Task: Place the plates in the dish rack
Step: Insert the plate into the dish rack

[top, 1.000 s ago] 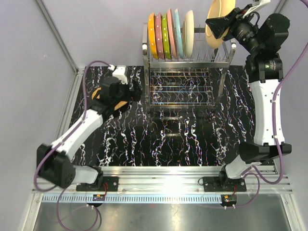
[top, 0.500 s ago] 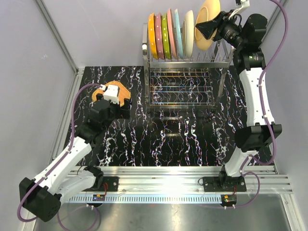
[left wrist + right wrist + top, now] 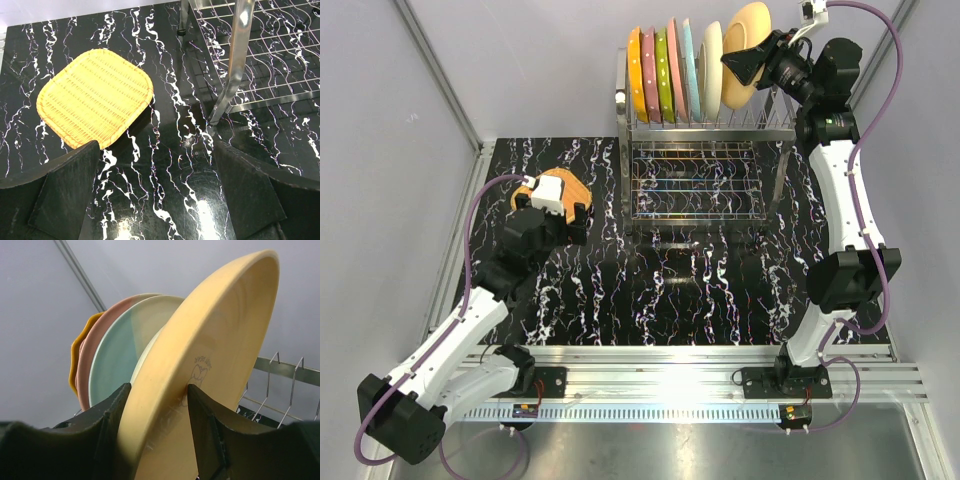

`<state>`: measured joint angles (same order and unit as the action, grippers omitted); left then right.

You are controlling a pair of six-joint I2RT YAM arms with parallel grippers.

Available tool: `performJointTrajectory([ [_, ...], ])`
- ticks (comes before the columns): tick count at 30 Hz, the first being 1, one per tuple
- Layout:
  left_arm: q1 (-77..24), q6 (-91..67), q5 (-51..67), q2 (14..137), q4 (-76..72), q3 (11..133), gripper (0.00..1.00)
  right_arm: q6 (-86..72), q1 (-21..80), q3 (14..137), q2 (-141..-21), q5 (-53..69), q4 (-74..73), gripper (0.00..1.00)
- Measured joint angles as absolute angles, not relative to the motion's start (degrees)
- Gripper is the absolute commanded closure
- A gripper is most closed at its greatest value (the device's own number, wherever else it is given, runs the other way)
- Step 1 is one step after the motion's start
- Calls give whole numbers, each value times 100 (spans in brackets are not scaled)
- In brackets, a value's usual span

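Dish rack (image 3: 700,180): bright steel wire and tube, mirror-shiny.
Tabletop (image 3: 670,290): black marble-look sheet with white veins, glossy, throws glare.
Mat (image 3: 95,97): yellow woven straw or cane, ribbed, matt.
Tan plate (image 3: 210,355): smooth glazed ceramic, soft sheen.
Racked plates (image 3: 665,70): glazed, smooth.
Front rail (image 3: 620,362): pale bare metal, reflective.

I see a black tabletop (image 3: 670,290) veined white like marble, boxed in by plain pale lilac-grey walls (image 3: 380,150) left, right and far, an aluminium rail (image 3: 660,360) along its near edge catching bright glare.
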<state>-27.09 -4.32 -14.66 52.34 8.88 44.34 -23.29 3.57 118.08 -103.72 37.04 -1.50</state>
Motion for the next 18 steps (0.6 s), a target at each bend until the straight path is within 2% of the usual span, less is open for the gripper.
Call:
performJointTrajectory([
  [3,-2714,-429,-1494,5229,888,4434,1,-2373,357,11740,-10392,3717,-30,80],
  [4,-2714,-429,-1500,5225,888,4434,1,-2379,357,11738,-10392,3719,-16,72],
  [7,-2720,-429,-1511,5221,888,4434,1,-2397,357,11703,-10392,3721,49,57],
  [15,-2729,-427,-1531,5221,891,4434,1,-2408,357,11627,-10392,3723,169,36],
  [18,-2733,-427,-1531,5221,891,4434,1,-2388,357,11596,-10392,3721,174,23],
])
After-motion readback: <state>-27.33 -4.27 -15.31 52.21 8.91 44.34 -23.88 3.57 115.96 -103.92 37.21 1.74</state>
